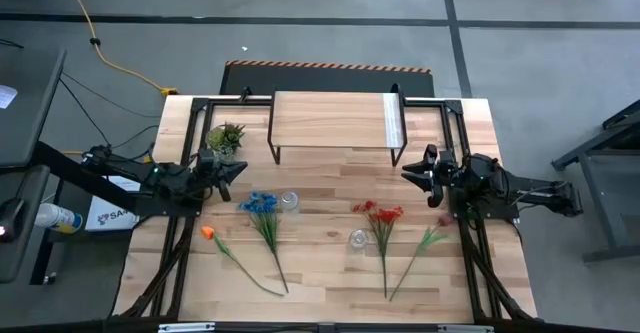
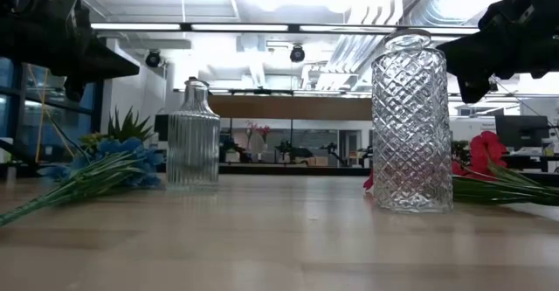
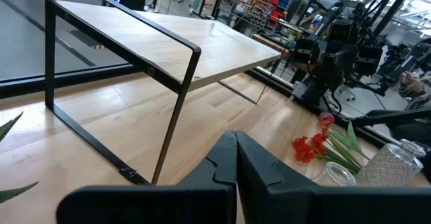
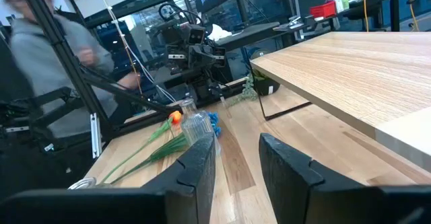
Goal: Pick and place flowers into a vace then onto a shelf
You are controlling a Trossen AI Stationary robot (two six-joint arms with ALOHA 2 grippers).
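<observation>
The flowers lie flat on the wooden table: a blue cluster (image 1: 262, 205), an orange tulip (image 1: 207, 232), a red cluster (image 1: 378, 213) and a dark pink bud (image 1: 443, 220). Two clear glass vases stand upright on their bases, a ribbed one (image 1: 290, 202) and a diamond-cut one (image 1: 358, 239). The shelf (image 1: 335, 123) stands on its black legs at the far middle. My left gripper (image 1: 240, 170) hovers shut near the shelf's left end, fingers together (image 3: 236, 150). My right gripper (image 1: 408, 170) hovers near the shelf's right end, fingers (image 4: 237, 157) apart with nothing between them.
A small green spiky potted plant (image 1: 226, 136) sits at the far left beside the shelf. A black frame (image 1: 180, 223) runs along both table sides. A person (image 4: 40, 42) shows in the room past the table's left side. Bare wood lies between the vases and the shelf.
</observation>
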